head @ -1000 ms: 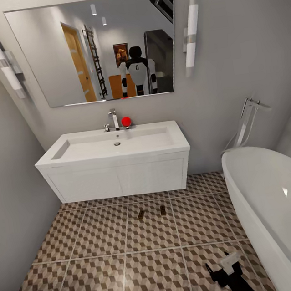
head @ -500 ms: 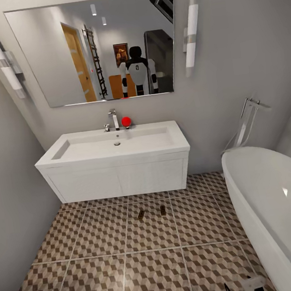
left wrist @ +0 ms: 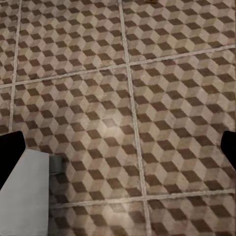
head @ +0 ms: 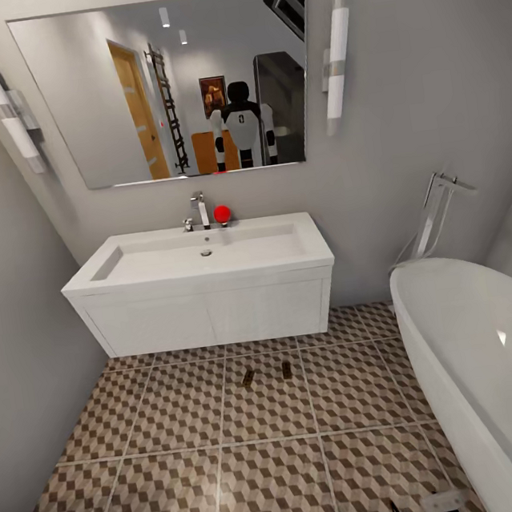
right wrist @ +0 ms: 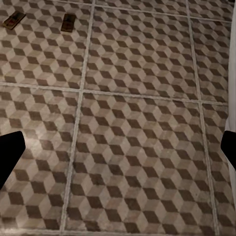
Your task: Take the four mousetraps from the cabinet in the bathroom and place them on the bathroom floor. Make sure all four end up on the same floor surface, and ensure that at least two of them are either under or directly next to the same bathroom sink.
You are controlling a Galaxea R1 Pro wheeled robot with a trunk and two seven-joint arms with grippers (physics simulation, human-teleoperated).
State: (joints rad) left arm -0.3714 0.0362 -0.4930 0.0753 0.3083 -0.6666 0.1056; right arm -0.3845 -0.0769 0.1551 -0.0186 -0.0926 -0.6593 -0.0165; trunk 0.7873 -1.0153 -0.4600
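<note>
Right now two mousetraps [head: 247, 378] [head: 286, 370] lie side by side on the bathroom floor [head: 174, 428], just in front of the sink [head: 207, 254]. Both the right gripper [right wrist: 118, 147] and the left gripper [left wrist: 118, 147] are spread wide, holding nothing.

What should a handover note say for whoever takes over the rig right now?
Left hand: open, nothing held, over bare tiles.
Right hand: open, nothing held; it shows at the head view's lower edge beside the bathtub.
Two mousetraps lie side by side on the bathroom floor, just in front of the sink.
Done: two traps placed next to the sink.
Left: fetch the other two from the cabinet and set them on this same floor.
</note>
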